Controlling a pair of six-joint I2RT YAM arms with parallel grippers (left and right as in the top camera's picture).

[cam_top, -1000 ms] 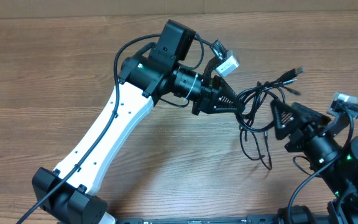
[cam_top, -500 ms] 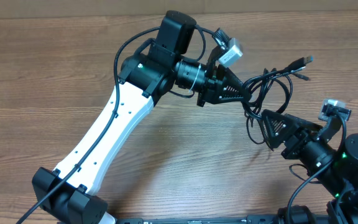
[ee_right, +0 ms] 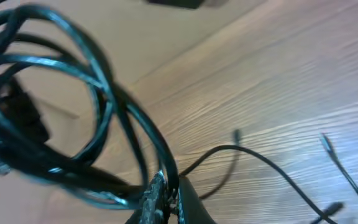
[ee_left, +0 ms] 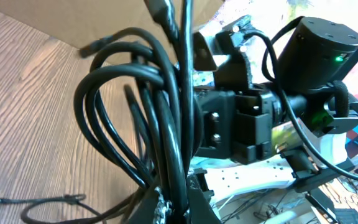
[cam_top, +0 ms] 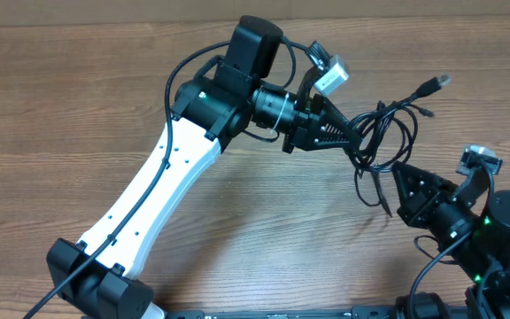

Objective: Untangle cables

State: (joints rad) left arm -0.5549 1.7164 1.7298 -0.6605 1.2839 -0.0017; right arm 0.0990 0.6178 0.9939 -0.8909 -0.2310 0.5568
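The cables (cam_top: pixel 386 131) are a knotted bundle of thin black loops hanging above the table between both arms, with one plug end (cam_top: pixel 432 84) sticking out to the upper right. My left gripper (cam_top: pixel 354 140) is shut on the bundle's left side; in the left wrist view thick strands (ee_left: pixel 143 106) rise from between its closed jaws (ee_left: pixel 180 206). My right gripper (cam_top: pixel 397 171) is shut on a strand at the bundle's lower right. In the right wrist view, loops (ee_right: pixel 86 87) arch up from its pinched tips (ee_right: pixel 169 200). Loose cable tails (ee_right: pixel 263 163) hang above the wood.
A wooden table (cam_top: pixel 60 106) lies beneath both arms. The white left arm (cam_top: pixel 153 199) crosses the table's middle diagonally. The right arm's base (cam_top: pixel 503 230) sits at the lower right edge. Clutter beyond the table (ee_left: pixel 328 193) shows in the left wrist view.
My right gripper came in to the bundle's lower right and closed from wide open onto a strand. The left gripper lifted the bundle slightly up and to the right.
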